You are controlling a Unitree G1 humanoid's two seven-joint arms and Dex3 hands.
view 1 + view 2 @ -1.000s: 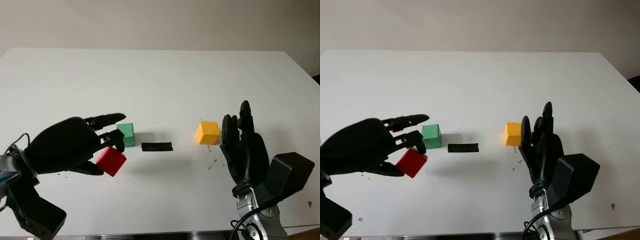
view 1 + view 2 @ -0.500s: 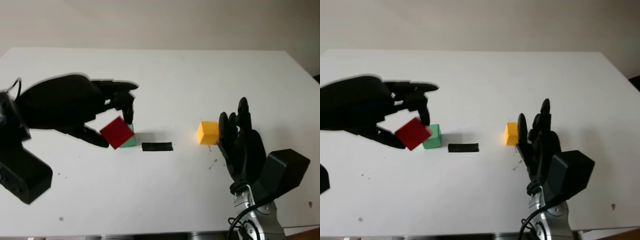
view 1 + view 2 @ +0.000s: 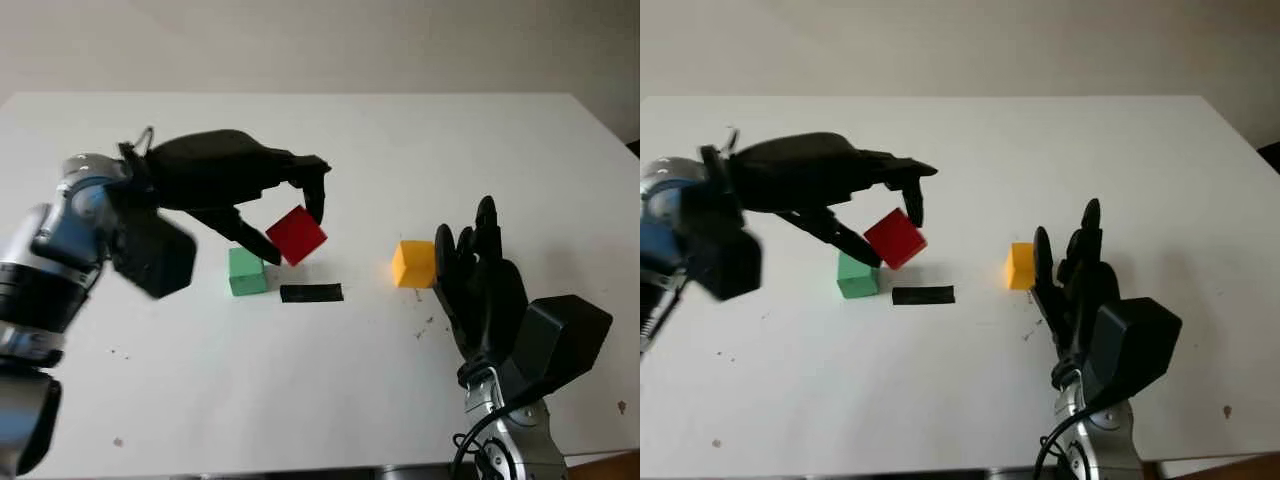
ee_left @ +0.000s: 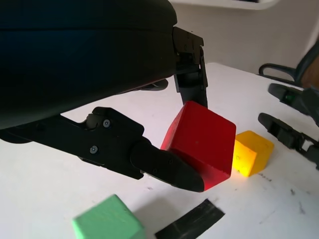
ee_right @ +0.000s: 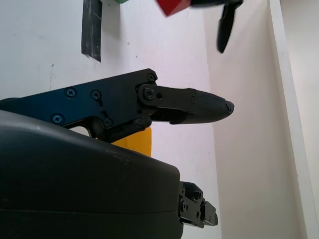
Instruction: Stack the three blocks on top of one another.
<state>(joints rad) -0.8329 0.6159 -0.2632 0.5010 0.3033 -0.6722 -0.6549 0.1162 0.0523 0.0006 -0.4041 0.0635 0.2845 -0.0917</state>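
Observation:
My left hand (image 3: 290,225) is shut on the red block (image 3: 296,235), pinching it tilted in the air above the table, up and to the right of the green block (image 3: 246,271). The green block sits on the table beside a strip of black tape (image 3: 311,293). The yellow block (image 3: 413,264) stands alone to the right, just left of my right hand (image 3: 478,285), which is open and upright near the front right. In the left wrist view the red block (image 4: 202,143) hangs between thumb and finger, with the green block (image 4: 108,224) below and the yellow block (image 4: 251,153) beyond.
The white table (image 3: 380,150) stretches wide behind the blocks. Small dark specks (image 3: 425,327) mark the surface near the right hand.
My left hand has lifted the red block from the table by the green block and carried it up and to the right. The right hand has stayed in place.

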